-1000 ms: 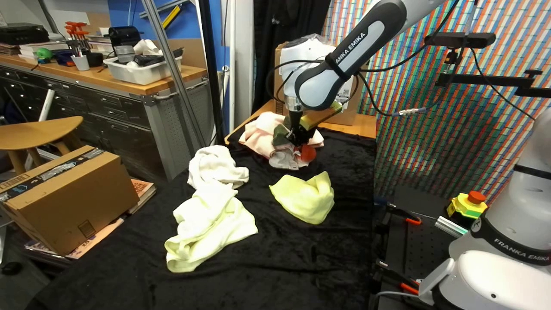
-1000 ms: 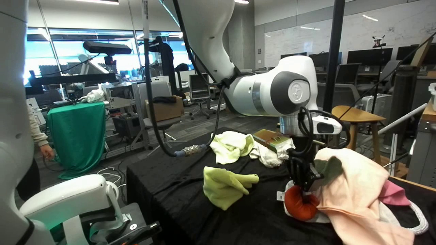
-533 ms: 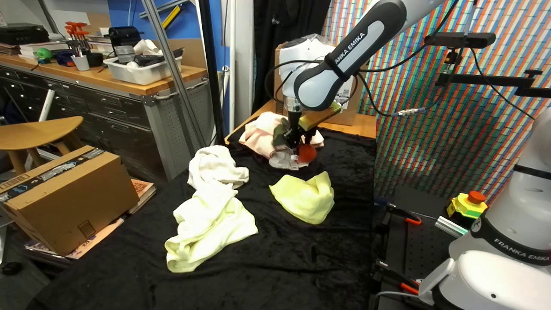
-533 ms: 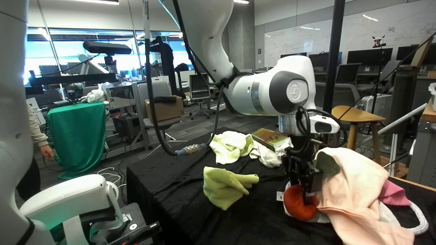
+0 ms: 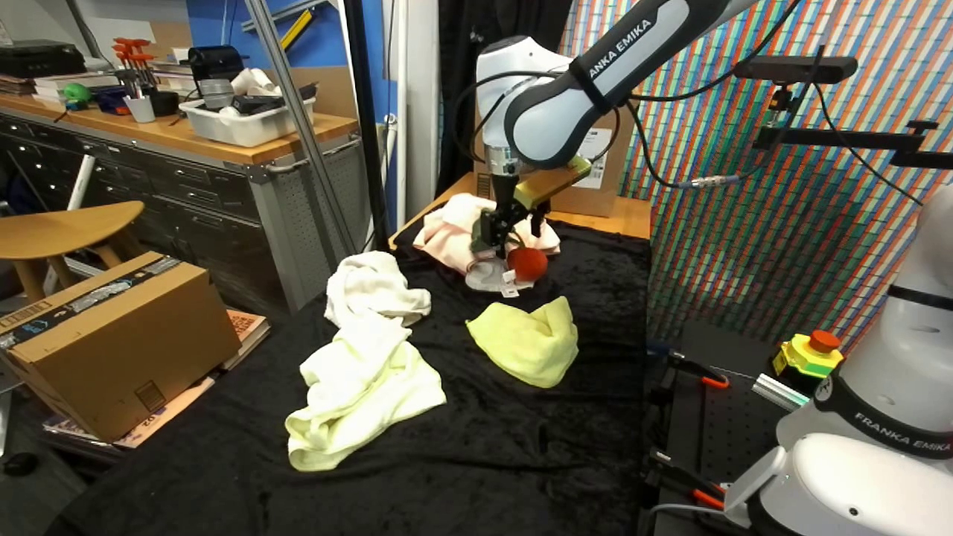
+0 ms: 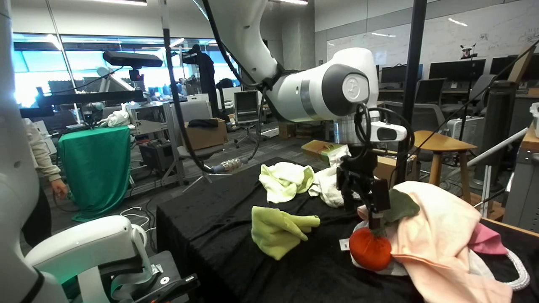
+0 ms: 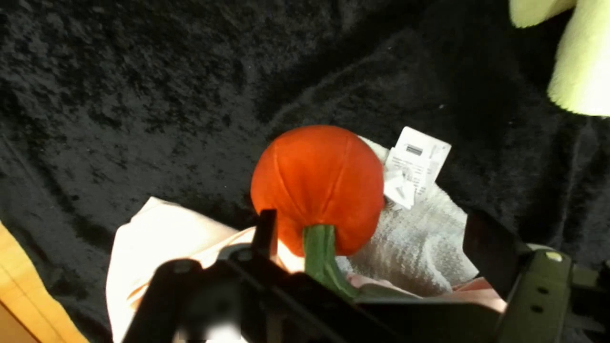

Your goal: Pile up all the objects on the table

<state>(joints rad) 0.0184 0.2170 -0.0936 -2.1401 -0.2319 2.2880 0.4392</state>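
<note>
The orange-red ball [image 7: 317, 176] sits partly on a greyish-white cloth [image 7: 414, 243], with a printed white tag [image 7: 414, 164] just beside it. Right over it hangs my pincer [image 7: 372, 238], pointing down. Its fingers [image 7: 266, 233] stand wide apart with nothing in their grip, and the ball's green stem [image 7: 319, 247] shows in the gap between them; whether either one brushes the ball or the stem I cannot tell. Close by, a dark green piece [image 6: 402, 206] lies against the pink cloth [image 6: 442, 244], and past that cloth's edge I see a deep pink piece [image 6: 486, 239] and a white rope loop [image 6: 521, 271].

Farther out on my black-covered bench [image 5: 536, 461], near the ball but apart from it, a yellow-green cloth [image 5: 525, 342] stands up in folds. Beyond, a pale yellow cloth [image 5: 365, 387] touches a crumpled white cloth [image 5: 376, 290]; I have that pair in both exterior views. Behind the pink cloth stands a cardboard box [image 5: 595, 199], and off to the bench's side a red button [image 5: 823, 341] tops a yellow housing [image 5: 808, 359].
</note>
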